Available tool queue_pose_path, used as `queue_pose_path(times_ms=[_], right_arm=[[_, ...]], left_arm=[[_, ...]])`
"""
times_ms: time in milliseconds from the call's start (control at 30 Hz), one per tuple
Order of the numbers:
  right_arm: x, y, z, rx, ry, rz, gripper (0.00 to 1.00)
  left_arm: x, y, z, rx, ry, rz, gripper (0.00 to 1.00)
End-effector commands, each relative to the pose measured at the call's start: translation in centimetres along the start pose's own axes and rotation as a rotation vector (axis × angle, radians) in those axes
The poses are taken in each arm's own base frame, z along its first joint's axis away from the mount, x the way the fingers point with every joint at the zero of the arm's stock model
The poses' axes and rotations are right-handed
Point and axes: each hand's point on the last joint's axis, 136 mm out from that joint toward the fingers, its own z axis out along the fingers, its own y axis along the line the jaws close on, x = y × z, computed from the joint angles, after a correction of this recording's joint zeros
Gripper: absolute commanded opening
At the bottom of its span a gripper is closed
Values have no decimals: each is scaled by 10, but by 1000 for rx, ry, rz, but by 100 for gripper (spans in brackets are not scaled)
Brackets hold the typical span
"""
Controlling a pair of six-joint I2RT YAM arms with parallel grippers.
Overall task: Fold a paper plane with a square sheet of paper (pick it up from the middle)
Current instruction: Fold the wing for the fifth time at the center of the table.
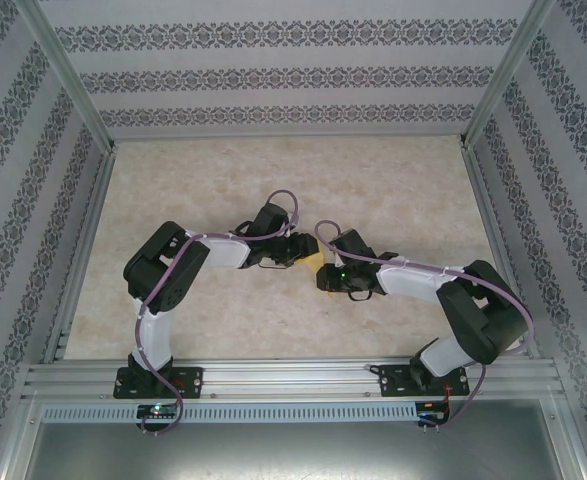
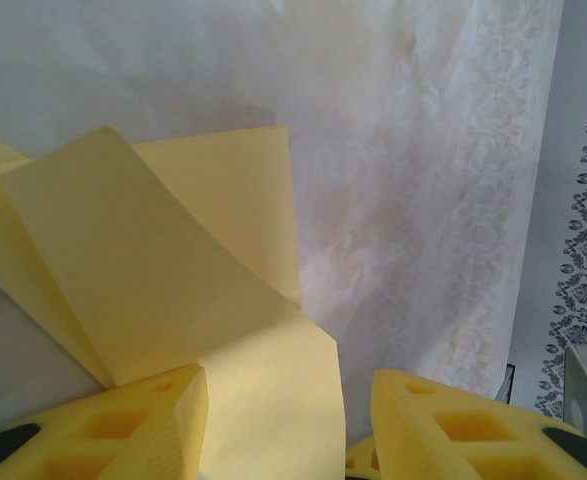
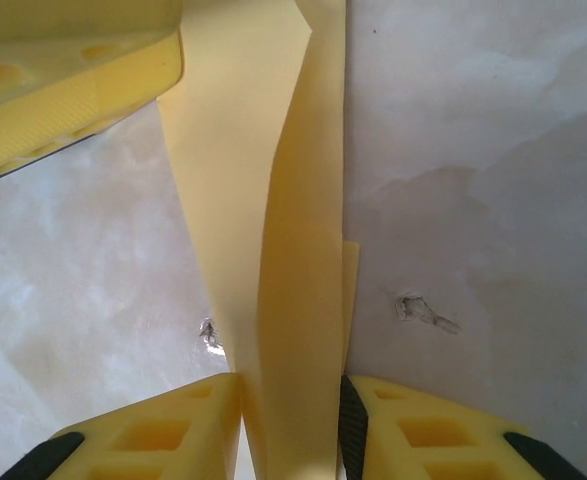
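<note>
The square sheet of paper (image 2: 173, 260) is yellow-orange, folded into overlapping flaps and partly lifted off the table. In the top view only a small patch of the sheet (image 1: 318, 261) shows between the two wrists at the table's middle. My left gripper (image 2: 288, 400) is open: a flap lies against its left finger (image 2: 143, 420), with a gap to the other finger. My right gripper (image 3: 291, 400) is part open around a narrow bowed fold of the sheet (image 3: 298, 250), both fingers touching it. A left-gripper finger (image 3: 73, 80) shows at the upper left of the right wrist view.
The table (image 1: 273, 180) is a pale marbled surface enclosed by patterned walls (image 1: 293, 75) at the back and sides. An aluminium rail (image 1: 293, 375) carries both arm bases at the near edge. Small scuff marks (image 3: 418, 308) dot the surface beside the paper.
</note>
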Motion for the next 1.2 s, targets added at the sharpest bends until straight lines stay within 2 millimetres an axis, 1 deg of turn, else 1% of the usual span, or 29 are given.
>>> queue_pose_path(times_ms=[0,133,467,567,633,733,833,967,1033,1167], right_arm=[[21,-20,12,73,52,9,31],[25,-23,15,77,59,17,30],[39,-31,24,66,77,54,21],[43,-31,26,52,80,58,21],[43,-26,26,25,87,52,24],[36,-20,20,6,62,60,23],[22,-9,8,-42,29,76,30],[9,3,-7,-121,-7,113,31],[8,5,-11,-139,-15,123,29],[12,-1,-13,-121,-10,133,27]], left_arm=[[18,27,14,-68,59,-15,48],[19,28,14,-69,62,-16,48],[19,27,14,-67,63,-17,48],[19,28,14,-68,65,-21,49],[20,28,15,-66,68,-21,48],[20,28,14,-67,70,-19,48],[20,28,14,-70,71,-19,48],[21,30,14,-74,73,-21,48],[21,31,15,-76,74,-22,48],[21,30,16,-73,76,-22,48]])
